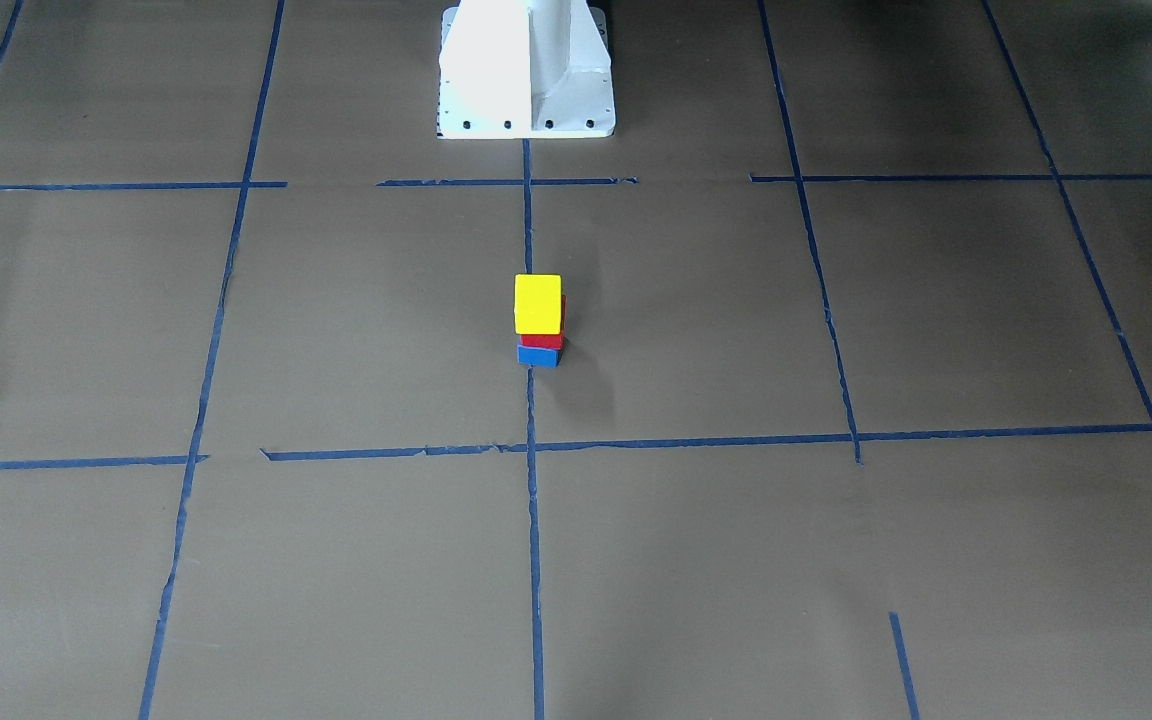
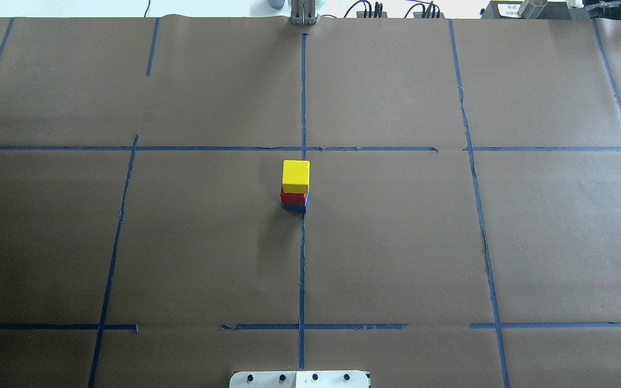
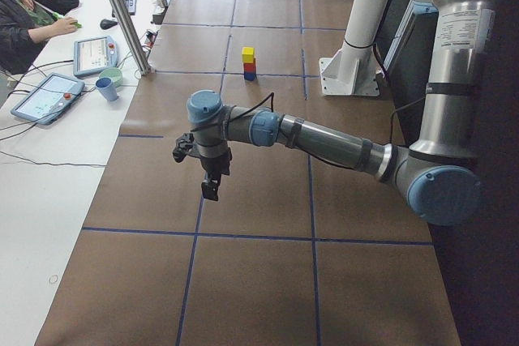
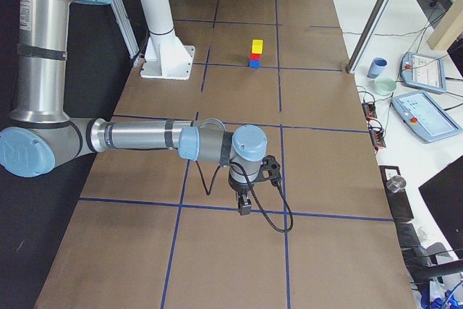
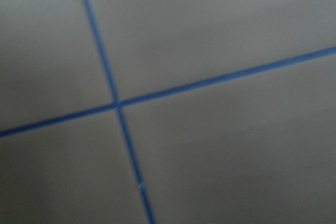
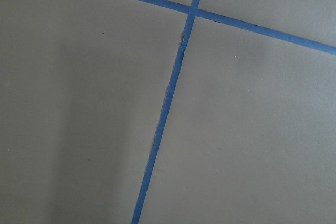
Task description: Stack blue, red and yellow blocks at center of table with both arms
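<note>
A yellow block (image 1: 537,303) sits on a red block (image 1: 541,340), which sits on a blue block (image 1: 538,355), as one upright stack at the table's middle on the centre tape line. The stack also shows in the overhead view (image 2: 295,175). My left gripper (image 3: 209,188) hangs over bare paper far from the stack, toward the table's left end. My right gripper (image 4: 244,208) hangs over bare paper toward the right end. Both show only in the side views, and they are open. Both wrist views show only paper and tape.
The white robot pedestal (image 1: 526,70) stands behind the stack. Blue tape lines (image 2: 302,258) grid the brown paper. Beyond the far edge a side table holds tablets (image 3: 47,99) and cups (image 3: 105,88), with a metal post (image 3: 122,14) and a seated person (image 3: 24,6).
</note>
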